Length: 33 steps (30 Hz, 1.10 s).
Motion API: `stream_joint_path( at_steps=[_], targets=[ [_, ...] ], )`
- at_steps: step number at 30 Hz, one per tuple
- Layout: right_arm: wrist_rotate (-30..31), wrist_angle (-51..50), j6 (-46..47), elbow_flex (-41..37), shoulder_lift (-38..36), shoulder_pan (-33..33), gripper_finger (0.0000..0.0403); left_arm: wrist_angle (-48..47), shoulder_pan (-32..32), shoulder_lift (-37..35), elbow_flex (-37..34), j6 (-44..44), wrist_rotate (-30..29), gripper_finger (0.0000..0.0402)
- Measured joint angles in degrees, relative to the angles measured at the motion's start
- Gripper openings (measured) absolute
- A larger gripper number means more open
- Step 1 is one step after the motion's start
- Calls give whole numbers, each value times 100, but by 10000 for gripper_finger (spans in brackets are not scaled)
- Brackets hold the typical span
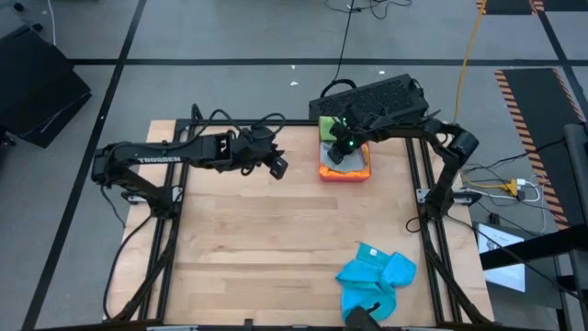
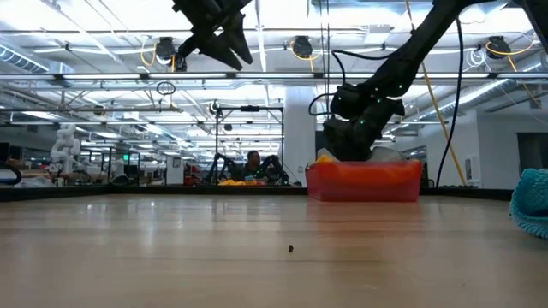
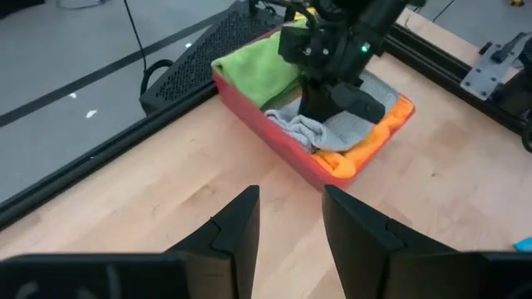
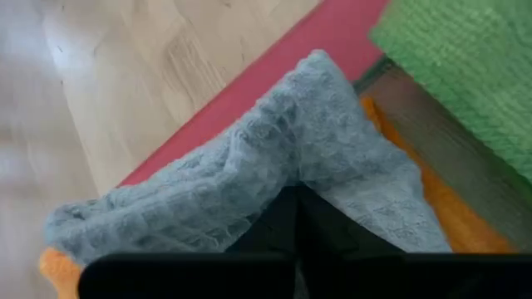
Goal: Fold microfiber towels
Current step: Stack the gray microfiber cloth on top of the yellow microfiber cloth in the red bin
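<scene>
A pink-red tray (image 1: 344, 175) stands at the table's far side, right of centre. In it lie a bright green towel (image 3: 258, 66), a grey towel (image 3: 332, 129) and, under the grey one, an orange towel (image 3: 374, 141). My right gripper (image 3: 332, 104) reaches down into the tray and is shut on the grey towel (image 4: 274, 158). My left gripper (image 3: 291, 195) hangs open above the table, left of the tray (image 3: 274, 137), with nothing between its fingers. A bright blue towel (image 1: 377, 276) lies crumpled at the near right. My right gripper pinches a raised ridge of the grey towel (image 4: 291, 178) between its two shut fingers, the cloth bunching up around them. The fingers come slanting down from above. The towel still lies in the tray on the orange towel (image 4: 449, 224); I cannot tell how many layers are held.
A black perforated object (image 1: 386, 97) lies just beyond the table's far edge behind the tray. Black frame rails (image 1: 427, 193) run along the table's sides. Bare wood (image 1: 266, 239) stretches between the tray and the blue towel (image 2: 533, 201).
</scene>
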Motion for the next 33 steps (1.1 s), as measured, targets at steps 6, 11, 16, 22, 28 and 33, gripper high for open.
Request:
stream_joint_path(
  at_steps=[6,11,16,22,28,33],
  targets=[
    [7,-72,132,-13,-378,-29,1,-56,-95,2,0,-109,-23,133],
    [0,-113,292,-22,-1042,-27,1,-45,-99,2,0,-109,-28,133],
    [-36,322,502,-362,-1365,182,1,-22,-99,2,0,-109,-28,133],
    [-21,1567,918,-1078,-1192,452,0,-23,-128,2,0,-109,-28,133],
    [-13,1957,983,-1434,-901,520,0,-30,-154,2,0,-124,-28,133],
    [-61,1960,965,-1451,-1052,497,0,-38,-150,2,0,-131,-28,133]
  ],
)
